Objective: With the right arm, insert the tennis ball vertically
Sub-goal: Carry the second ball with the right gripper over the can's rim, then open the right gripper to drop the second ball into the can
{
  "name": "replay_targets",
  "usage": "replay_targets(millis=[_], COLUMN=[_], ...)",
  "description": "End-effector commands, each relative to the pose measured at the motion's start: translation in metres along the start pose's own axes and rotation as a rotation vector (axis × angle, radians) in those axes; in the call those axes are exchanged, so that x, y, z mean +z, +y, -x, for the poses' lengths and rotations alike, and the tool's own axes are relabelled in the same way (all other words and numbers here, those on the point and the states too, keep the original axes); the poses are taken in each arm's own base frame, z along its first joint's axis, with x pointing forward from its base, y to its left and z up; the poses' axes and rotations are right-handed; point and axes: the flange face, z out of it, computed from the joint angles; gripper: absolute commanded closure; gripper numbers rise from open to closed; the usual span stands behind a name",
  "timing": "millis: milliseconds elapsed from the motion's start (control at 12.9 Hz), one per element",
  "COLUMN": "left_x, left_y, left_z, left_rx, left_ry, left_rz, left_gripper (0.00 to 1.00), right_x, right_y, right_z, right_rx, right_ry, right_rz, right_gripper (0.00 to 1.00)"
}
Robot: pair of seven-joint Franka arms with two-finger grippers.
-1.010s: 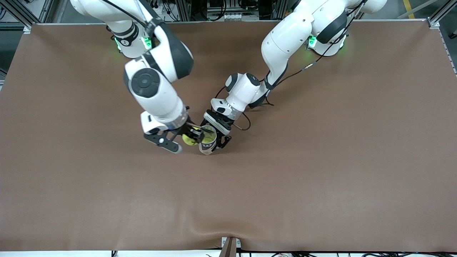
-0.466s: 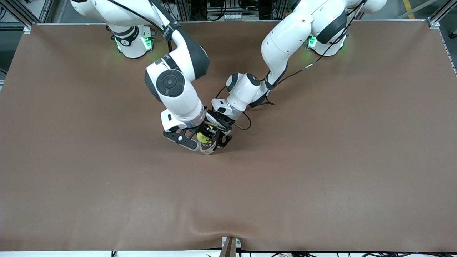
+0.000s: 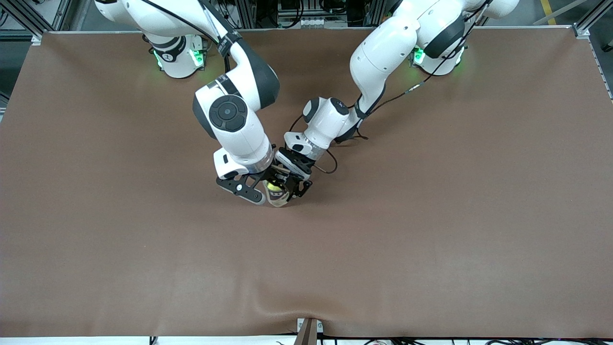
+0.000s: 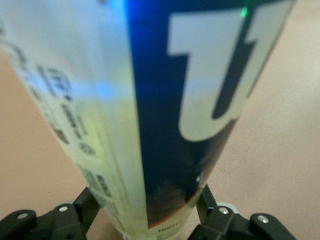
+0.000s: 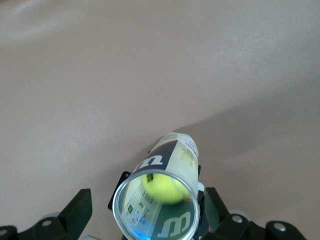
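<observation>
A clear tennis-ball can (image 3: 278,195) with a blue and white label stands upright on the brown table. My left gripper (image 3: 292,184) is shut on its side; in the left wrist view the can (image 4: 150,100) fills the space between that gripper's (image 4: 147,210) black fingers. My right gripper (image 3: 265,184) hangs directly over the can's open mouth (image 5: 156,210). Its fingers (image 5: 80,210) stand wide apart on either side of the rim, so this gripper (image 5: 147,212) is open with nothing in it. The yellow tennis ball (image 5: 165,187) is inside the can, below the rim, and shows from above as well (image 3: 272,186).
Brown mat (image 3: 431,215) covers the whole table. Both arms' wrists crowd together over the can near the table's middle. A cable (image 3: 330,167) loops off the left wrist beside the can.
My right arm carried the ball sideways from beside the can to over its mouth. Its fingers then opened and the ball went into the can. The left gripper and can stayed put.
</observation>
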Motion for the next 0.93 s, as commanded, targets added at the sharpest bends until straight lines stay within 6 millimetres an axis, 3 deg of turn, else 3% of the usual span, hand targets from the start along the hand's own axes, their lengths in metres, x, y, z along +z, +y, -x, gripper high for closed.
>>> replay_targets(millis=[0,311,466,855], left_x=[-0.001,-0.001,-0.004,0.003], left_y=[-0.005,-0.002,0.005,0.004], left_z=[-0.010,-0.028,-0.032,-0.019], left_rx=[-0.024,-0.031,-0.038,-0.016], left_ry=[0.013,0.042,0.050,0.031], left_rz=[-0.011,-0.001,0.005,0.003], left_gripper=[0.18,0.18,0.18,0.17], right_x=[-0.011,-0.059,-0.089,-0.158], right_y=[0.000,0.056,0.103,0.230], right_z=[-0.009,-0.060,-0.095,-0.173], right_rx=[-0.001,-0.145,-0.238,-0.428], right_ry=[0.018,-0.030,-0.075,-0.140], right_rz=[-0.005,0.069,0.109,0.117], right_gripper=[0.00,0.00,0.00,0.00])
